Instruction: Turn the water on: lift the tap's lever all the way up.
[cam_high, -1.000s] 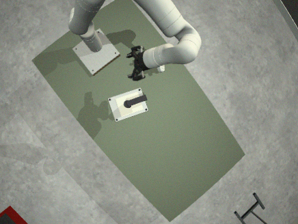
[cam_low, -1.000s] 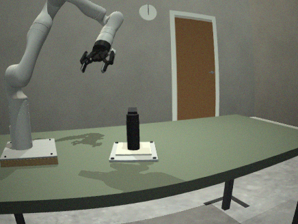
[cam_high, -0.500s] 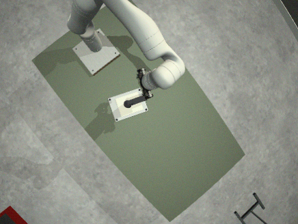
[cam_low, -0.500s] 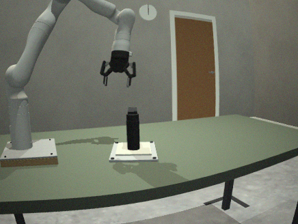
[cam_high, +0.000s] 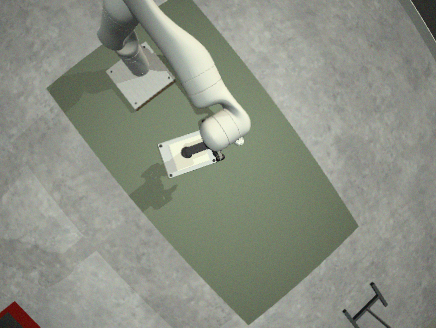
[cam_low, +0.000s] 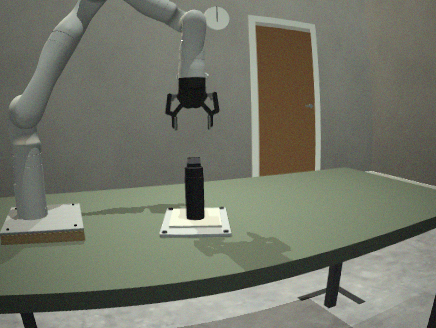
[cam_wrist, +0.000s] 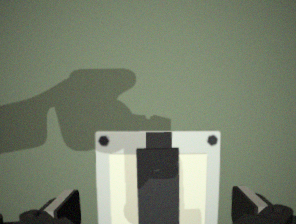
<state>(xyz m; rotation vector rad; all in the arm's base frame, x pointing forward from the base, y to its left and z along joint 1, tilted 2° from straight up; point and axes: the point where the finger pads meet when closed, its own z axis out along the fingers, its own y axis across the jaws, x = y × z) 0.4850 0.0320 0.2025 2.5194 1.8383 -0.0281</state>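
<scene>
Two fingers of the gripper (cam_low: 192, 121) spread fully wide, nothing held, pointing straight down. It hangs well above the tap (cam_low: 194, 192), approx. centred over it – prob. lined up so a descent brings the jaws down around the lever (cam_low: 193, 162) at the top. Tap stands upright, mid-table (cam_low: 320, 210), on a white base plate (cam_low: 172, 229) w/ bolts at the corners. Lever not yet touched. No containers in view.
</scene>
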